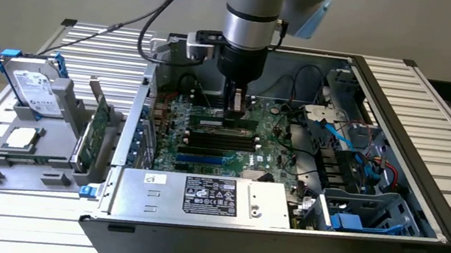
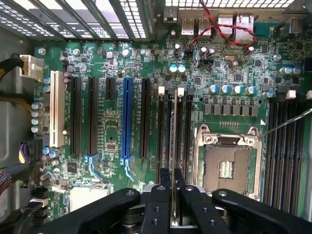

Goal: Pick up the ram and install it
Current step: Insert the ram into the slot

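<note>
The ram (image 2: 172, 146) shows edge-on as a thin grey-green strip, running out from between my black fingers (image 2: 158, 204). My gripper (image 2: 172, 178) is shut on it. The stick hangs lengthwise over the row of long black memory slots (image 2: 161, 126) beside the empty processor socket (image 2: 226, 165), in line with one of the middle slots. I cannot tell whether it touches the slot. In the exterior view my gripper (image 1: 235, 105) reaches straight down into the open computer case (image 1: 422, 187), just above the green motherboard (image 1: 206, 143).
A blue slot (image 2: 126, 122) and a white slot (image 2: 57, 109) lie further along the board. Red cables (image 2: 219, 29) cross near the rear ports. A power supply (image 1: 200, 197) fills the case's near side. Outside, a grey holder carries a hard drive (image 1: 33, 88), a processor chip (image 1: 22, 136) and an expansion card (image 1: 100, 128).
</note>
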`<move>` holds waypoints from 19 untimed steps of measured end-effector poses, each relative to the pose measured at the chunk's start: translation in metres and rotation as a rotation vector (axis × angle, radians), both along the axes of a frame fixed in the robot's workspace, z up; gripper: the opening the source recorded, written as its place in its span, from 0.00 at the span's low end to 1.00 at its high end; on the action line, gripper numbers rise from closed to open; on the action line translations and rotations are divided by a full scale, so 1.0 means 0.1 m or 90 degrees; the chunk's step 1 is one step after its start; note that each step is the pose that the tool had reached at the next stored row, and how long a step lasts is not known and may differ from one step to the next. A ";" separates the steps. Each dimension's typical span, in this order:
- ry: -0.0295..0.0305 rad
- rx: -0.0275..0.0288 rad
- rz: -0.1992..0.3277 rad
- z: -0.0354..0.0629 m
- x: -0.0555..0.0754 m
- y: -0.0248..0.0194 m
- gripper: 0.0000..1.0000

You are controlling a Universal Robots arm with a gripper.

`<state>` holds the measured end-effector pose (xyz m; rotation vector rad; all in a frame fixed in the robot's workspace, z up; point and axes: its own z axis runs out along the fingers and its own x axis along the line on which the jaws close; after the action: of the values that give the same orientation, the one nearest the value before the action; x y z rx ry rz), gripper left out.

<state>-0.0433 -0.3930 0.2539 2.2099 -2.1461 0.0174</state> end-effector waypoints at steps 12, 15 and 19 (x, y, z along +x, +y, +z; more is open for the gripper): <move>0.0000 0.0000 -0.001 -0.217 0.01 -0.029 0.14; 0.0000 0.0000 -0.001 -0.229 0.01 -0.033 0.14; 0.0002 0.0000 -0.003 -0.231 0.02 -0.047 0.14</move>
<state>-0.0409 -0.3978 0.2308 2.2047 -2.1512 0.0169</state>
